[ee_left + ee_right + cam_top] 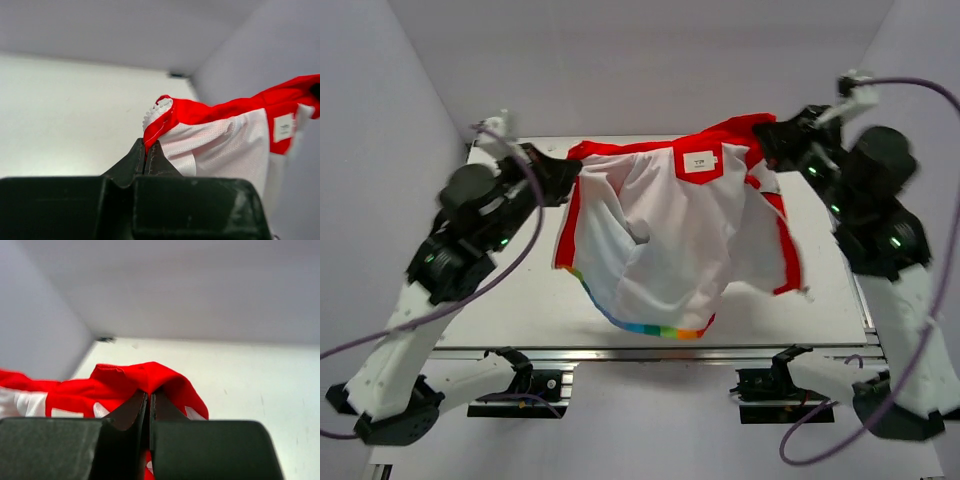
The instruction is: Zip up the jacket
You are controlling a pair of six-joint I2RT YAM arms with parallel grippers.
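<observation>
The jacket (660, 245) hangs spread between both arms above the table, white lining facing the camera, with a red top edge, a white label and a rainbow-striped hem at the bottom. My left gripper (558, 172) is shut on its red upper left corner by the white zipper teeth (155, 111); the pinch shows in the left wrist view (148, 146). My right gripper (772, 140) is shut on the red fabric at the upper right, and the pinch shows in the right wrist view (149, 395). The printed outer side is hidden.
The white table (520, 300) lies below the hanging jacket, with its metal front rail (650, 352) near the arm bases. White walls enclose the left, right and back sides.
</observation>
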